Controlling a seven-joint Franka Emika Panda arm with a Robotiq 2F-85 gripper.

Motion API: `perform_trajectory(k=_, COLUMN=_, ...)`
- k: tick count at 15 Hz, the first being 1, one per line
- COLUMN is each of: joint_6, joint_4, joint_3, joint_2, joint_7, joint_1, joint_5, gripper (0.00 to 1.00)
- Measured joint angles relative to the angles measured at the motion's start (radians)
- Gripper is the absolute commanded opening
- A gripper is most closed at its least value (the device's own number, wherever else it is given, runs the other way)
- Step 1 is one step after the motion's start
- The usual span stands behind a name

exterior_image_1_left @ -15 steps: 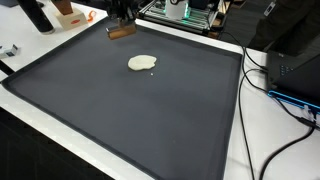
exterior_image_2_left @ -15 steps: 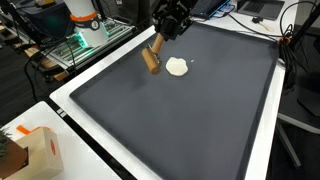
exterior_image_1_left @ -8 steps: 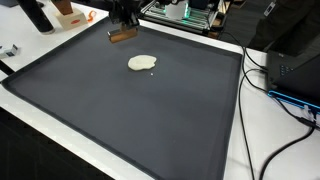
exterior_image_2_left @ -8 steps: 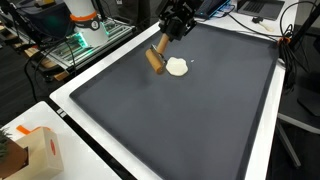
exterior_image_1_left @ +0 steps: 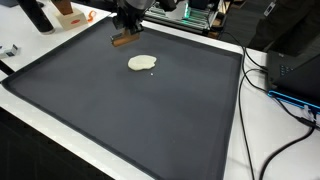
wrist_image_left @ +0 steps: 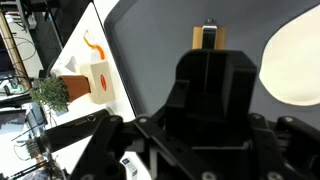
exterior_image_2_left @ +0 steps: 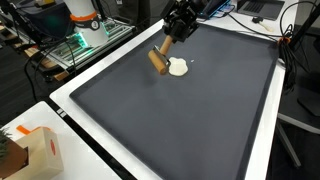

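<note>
Claw: my gripper [exterior_image_2_left: 172, 42] is clamped on a wooden roller [exterior_image_2_left: 159, 62]. From the wrist view the roller [wrist_image_left: 198, 38] sits between the two fingers, with tan wood showing on either side of the dark finger in front of it.

Roller, where: it is at the far side of the dark mat [exterior_image_2_left: 180, 125], near the mat's edge in an exterior view [exterior_image_1_left: 124, 41].

Roller, pose: tilted, slanting down and away from the gripper in an exterior view. I cannot tell whether its lower end touches the mat.

Nearest thing: a flat, pale dough-like disc [exterior_image_2_left: 179, 67] lies on the mat just beside the roller's lower end. I see a gap between roller and disc [exterior_image_1_left: 141, 63] in an exterior view. The wrist view puts the disc [wrist_image_left: 295, 60] off to one side of the fingers.

Arm: it comes in from beyond the mat's far edge, with the gripper [exterior_image_1_left: 125, 32] above the roller.

Mat: one large dark sheet with a raised rim [exterior_image_1_left: 120, 115], lying on a white tabletop [exterior_image_2_left: 75, 105].

Surroundings: a cardboard box with an orange mark [exterior_image_2_left: 38, 150] stands off the mat at a corner, well apart from the roller. A small green plant [wrist_image_left: 50, 93] is next to it in the wrist view. Dark cables [exterior_image_1_left: 255, 95] trail over the table beside the mat.
</note>
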Motion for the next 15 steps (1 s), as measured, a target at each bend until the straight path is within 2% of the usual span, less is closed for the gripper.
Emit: perform_trajectory(k=15, joint_6=-0.009, joint_4=0.035, joint_3=-0.001, joint_2=0.058, joint_7=-0.004, joint_1=0.013, joint_5=-0.013, gripper=0.23)
